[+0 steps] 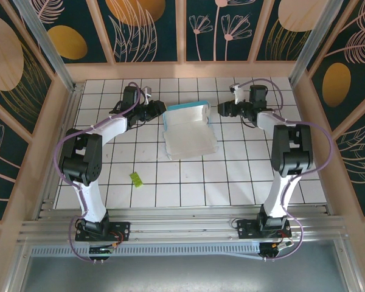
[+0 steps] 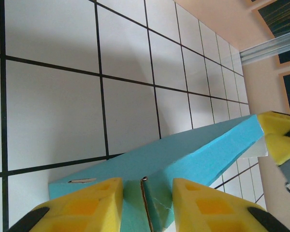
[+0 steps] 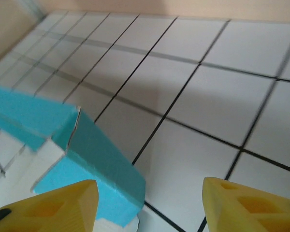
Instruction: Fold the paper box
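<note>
Teal card forms the raised far wall of the paper box (image 1: 188,131), and the rest of the box lies opened out with its pale white inside facing up on the white tiled table (image 1: 243,176). At the box's far left corner sits the left gripper (image 1: 160,111), its arm reaching in from the box's left. Seen from the left wrist, its 2 yellow fingers (image 2: 87,203) stand close on either side of the box's teal end, where a creased edge of card fills the narrow gap between them; the claw is part open around that end of the box and does not have hold of it. From there the teal wall runs away as a long slanted strip, lifted off the tiles, toward the box's other end. Just off the box's far right corner is the right gripper (image 1: 221,108), pointing at the box from its right. Seen from the right wrist, its yellow fingers (image 3: 63,203) stand wide apart with bare tiles between them; the box's teal corner flap, with a white edge showing beneath it, lies just beside the left-hand finger, and nothing is clamped, so this claw is open and holds nothing. A small yellow-green scrap (image 1: 135,177) lies on the tiles to the near left of the box, well apart from it
</note>
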Tool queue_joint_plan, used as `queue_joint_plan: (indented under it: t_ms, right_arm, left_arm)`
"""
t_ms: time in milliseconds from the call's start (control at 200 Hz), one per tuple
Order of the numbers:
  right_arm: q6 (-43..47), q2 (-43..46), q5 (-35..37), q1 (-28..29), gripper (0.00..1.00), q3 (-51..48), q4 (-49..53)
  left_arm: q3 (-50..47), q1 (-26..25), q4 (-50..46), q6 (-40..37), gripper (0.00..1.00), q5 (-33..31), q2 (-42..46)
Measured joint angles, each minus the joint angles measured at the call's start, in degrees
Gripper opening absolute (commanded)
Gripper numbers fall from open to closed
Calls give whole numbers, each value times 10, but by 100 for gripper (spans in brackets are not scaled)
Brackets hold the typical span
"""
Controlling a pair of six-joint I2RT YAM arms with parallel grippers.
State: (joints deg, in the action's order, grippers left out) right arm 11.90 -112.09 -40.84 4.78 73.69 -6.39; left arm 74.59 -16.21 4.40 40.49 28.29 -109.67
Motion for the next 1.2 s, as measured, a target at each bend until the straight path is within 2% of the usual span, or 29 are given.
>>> queue_joint_plan:
  t_ms: [205, 435, 591, 961, 1201]
  right_arm:
    - [125, -29, -46, 5, 53, 24, 60]
    - [216, -56, -71, 12, 50, 73, 112]
    - [234, -76, -77, 18, 45, 94, 132]
    - [255, -97, -75, 44, 43, 131, 161]
    - [255, -97, 1, 69, 39, 127, 122]
  left_arm:
    - [1, 0, -2, -4, 32, 0, 0]
    - [1, -3, -2, -4, 32, 0, 0]
    - [2, -4, -2, -4, 32, 0, 0]
    - [12, -4, -7, -4, 32, -2, -7]
    - [13, -5, -12, -4, 32, -5, -7]
